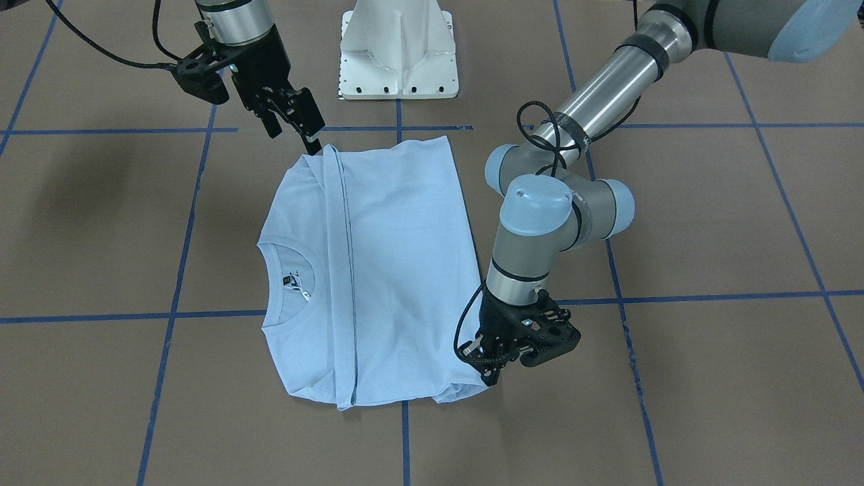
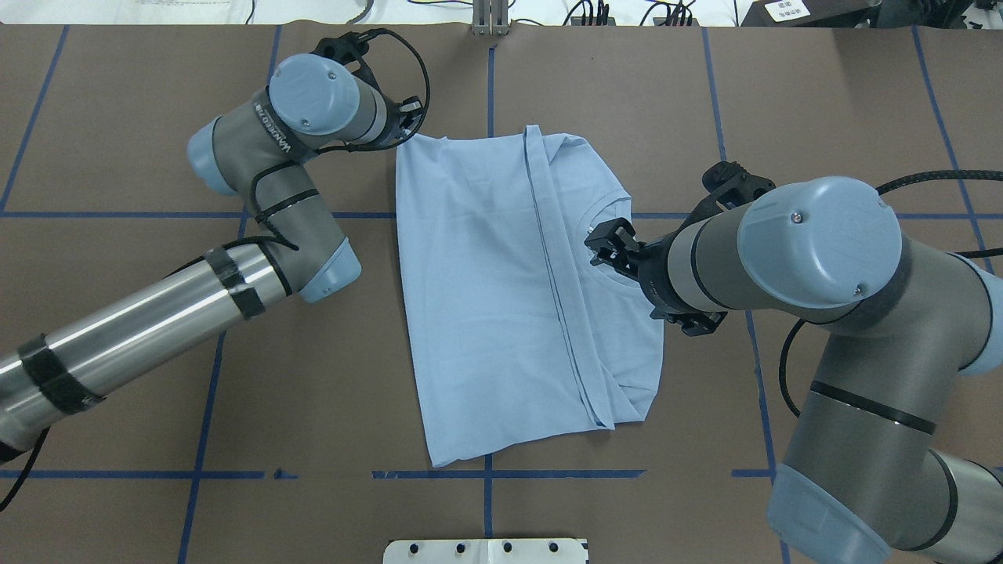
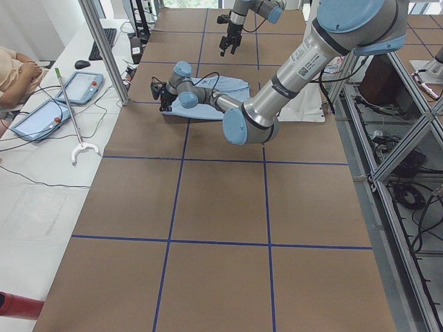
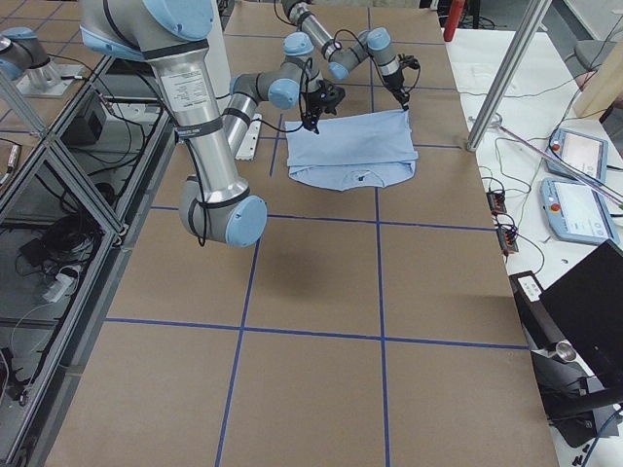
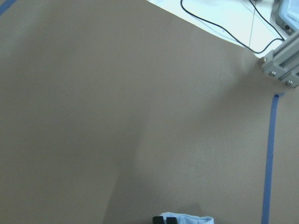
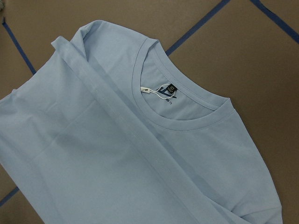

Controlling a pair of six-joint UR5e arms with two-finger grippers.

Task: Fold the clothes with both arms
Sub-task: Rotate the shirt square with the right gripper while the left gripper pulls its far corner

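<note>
The light blue T-shirt [image 1: 398, 270] lies flat mid-table, folded lengthwise with a hem strip running across it [image 2: 556, 274]. Its round neck and dark label [image 6: 166, 91] show in the right wrist view. My left gripper [image 1: 491, 370] is low at the shirt's corner on the side away from the robot. In the left wrist view its fingertips [image 5: 164, 220] are pressed together with blue cloth around them. My right gripper [image 1: 297, 131] hangs open above the shirt's collar side [image 2: 603, 244], clear of the cloth; none of its fingers show in its own wrist view.
The white pedestal base [image 1: 398, 50] stands at the robot's edge of the brown table, which is marked with blue tape lines [image 2: 486, 474]. A side bench with tablets [image 3: 76, 86], a grabber stick [image 3: 73, 117] and a metal post [image 3: 104, 48] borders the far side.
</note>
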